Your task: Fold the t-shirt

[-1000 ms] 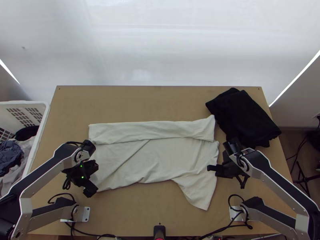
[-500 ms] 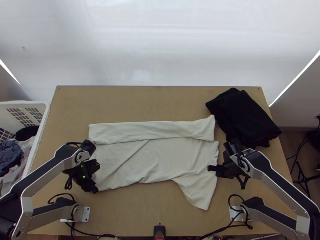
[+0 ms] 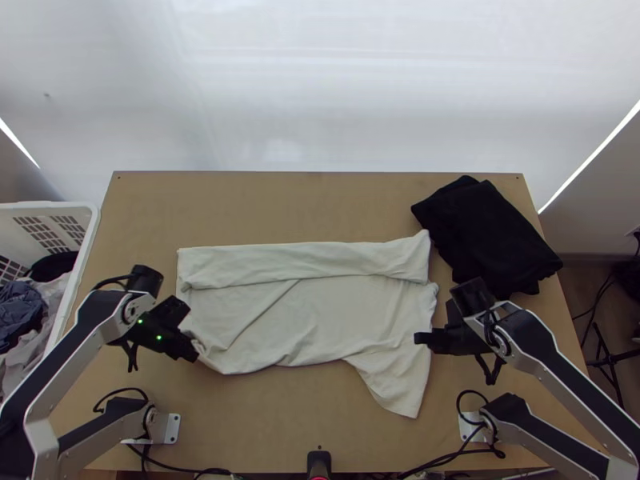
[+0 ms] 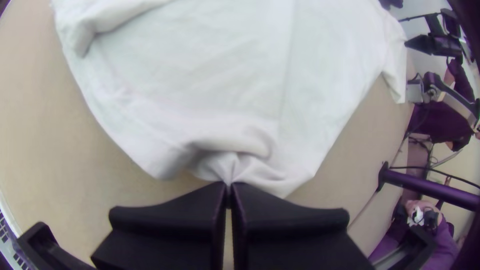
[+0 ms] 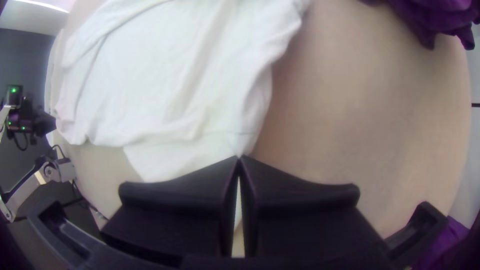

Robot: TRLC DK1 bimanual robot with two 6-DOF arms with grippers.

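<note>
The left hand [image 3: 194, 352] is closed tight, pinching a corner of the pale t-shirt [image 3: 320, 316], the cloth bunched at its fingertips. The right hand [image 3: 418, 338] has its fingers together at the opposite edge; whether they grip cloth, I cannot tell. Between the hands the shirt lies spread on the surface [image 3: 304, 432], a long strip folded over farther out. Beyond the right hand lies black cloth [image 3: 492, 240].
</note>
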